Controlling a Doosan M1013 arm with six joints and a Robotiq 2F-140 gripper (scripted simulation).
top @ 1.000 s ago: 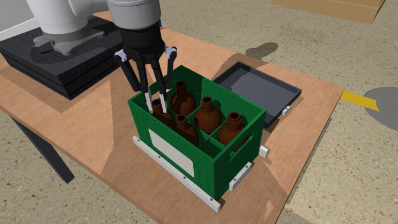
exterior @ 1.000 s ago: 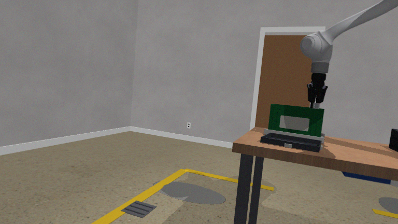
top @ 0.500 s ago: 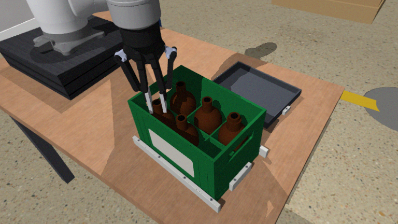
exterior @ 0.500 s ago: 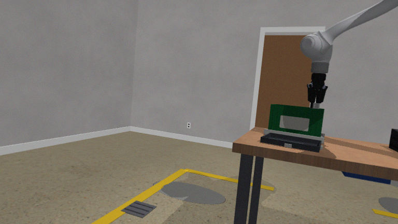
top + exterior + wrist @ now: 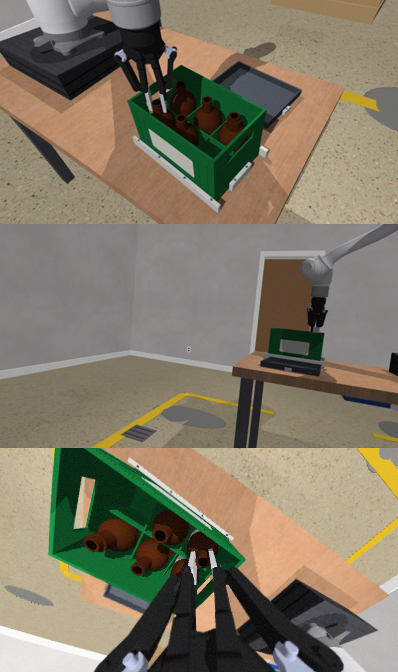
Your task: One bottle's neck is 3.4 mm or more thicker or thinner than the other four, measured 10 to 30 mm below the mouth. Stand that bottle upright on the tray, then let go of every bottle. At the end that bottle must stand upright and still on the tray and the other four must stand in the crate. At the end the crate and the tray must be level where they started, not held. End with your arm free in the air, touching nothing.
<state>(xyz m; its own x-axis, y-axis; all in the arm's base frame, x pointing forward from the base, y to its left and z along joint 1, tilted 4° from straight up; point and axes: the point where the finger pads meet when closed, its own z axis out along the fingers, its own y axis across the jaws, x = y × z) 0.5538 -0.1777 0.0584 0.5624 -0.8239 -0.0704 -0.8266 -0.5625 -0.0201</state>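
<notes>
Here the arm's fingers (image 5: 157, 105) are reaching down into the left end of the green crate (image 5: 194, 155) and clamping narrow on the neck of the corner bottle (image 5: 162, 115), which is sitting low in its cell. Four more brown bottles are standing in the crate to its right; the rightmost one (image 5: 232, 128) is showing the widest mouth. Farther right, just beside the crate, the dark tray (image 5: 289, 93) is lying flat on the wooden bench (image 5: 83, 125).
</notes>
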